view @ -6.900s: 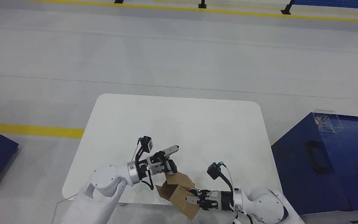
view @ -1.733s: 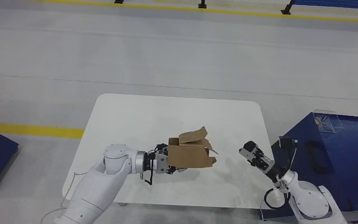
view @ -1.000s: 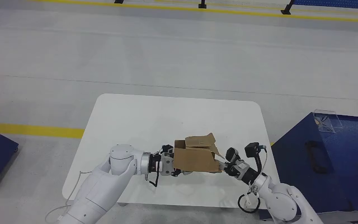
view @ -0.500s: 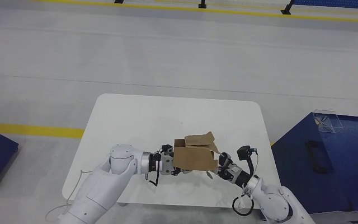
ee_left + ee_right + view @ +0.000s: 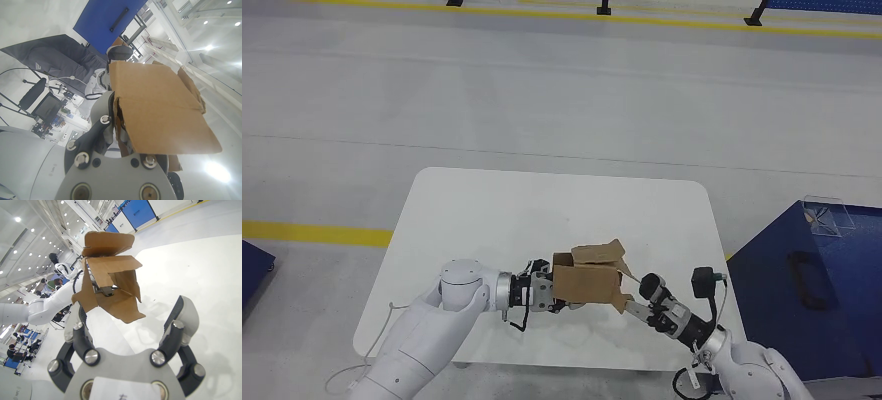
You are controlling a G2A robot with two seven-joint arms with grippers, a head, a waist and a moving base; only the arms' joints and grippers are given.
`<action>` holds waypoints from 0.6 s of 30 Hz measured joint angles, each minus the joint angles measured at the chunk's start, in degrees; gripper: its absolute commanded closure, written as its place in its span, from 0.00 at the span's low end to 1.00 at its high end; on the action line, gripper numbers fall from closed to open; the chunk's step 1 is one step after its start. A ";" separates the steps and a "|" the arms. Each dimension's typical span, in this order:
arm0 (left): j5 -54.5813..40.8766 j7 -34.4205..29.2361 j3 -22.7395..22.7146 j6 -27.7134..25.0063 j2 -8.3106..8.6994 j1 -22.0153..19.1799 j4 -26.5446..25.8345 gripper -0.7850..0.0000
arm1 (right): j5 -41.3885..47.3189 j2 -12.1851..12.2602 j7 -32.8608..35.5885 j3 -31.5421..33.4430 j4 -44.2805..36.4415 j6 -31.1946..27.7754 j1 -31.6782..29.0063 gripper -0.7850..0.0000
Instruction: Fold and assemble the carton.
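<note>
Top view: brown carton (image 5: 587, 283) over the near middle of the white table (image 5: 542, 200), held between the two arms. Left gripper (image 5: 542, 292) meets the carton's end on the robot's left side; right gripper (image 5: 637, 300) sits just beside the opposite, open end, whose flaps splay outward. Whether the carton touches the tabletop cannot be told

Left wrist view: left gripper (image 5: 114, 113) pinching one wall of the carton (image 5: 155, 98), with one finger (image 5: 105, 106) pressed on the outside of the cardboard and the other behind the wall, inside the box. A broad flat panel of the carton extends away from the wrist

Right wrist view: right gripper (image 5: 132, 311) with its fingers (image 5: 181, 309) spread wide, closed on nothing. Carton (image 5: 113, 275) directly ahead, its open mouth turned toward this gripper; one flap (image 5: 107, 243) stands up above the mouth, another (image 5: 128, 311) hangs between the spread fingers, and a side flap (image 5: 84, 294) lies right at the other finger. A finger of the left gripper (image 5: 105, 291) shows inside the box, against its far wall
</note>
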 measured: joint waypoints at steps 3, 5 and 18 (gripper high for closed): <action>0.06 -0.11 0.09 -0.05 0.03 0.04 0.04 1.00 | -0.16 -0.16 0.20 -0.88 0.38 1.24 0.80 0.00; 0.09 -0.23 0.19 -0.06 0.05 0.08 0.04 1.00 | 0.63 -0.23 0.44 -1.19 0.96 1.53 1.55 0.00; 1.12 -2.60 -0.16 -1.43 0.62 0.69 -0.98 1.00 | 6.91 0.46 5.06 5.05 4.91 2.54 2.43 0.00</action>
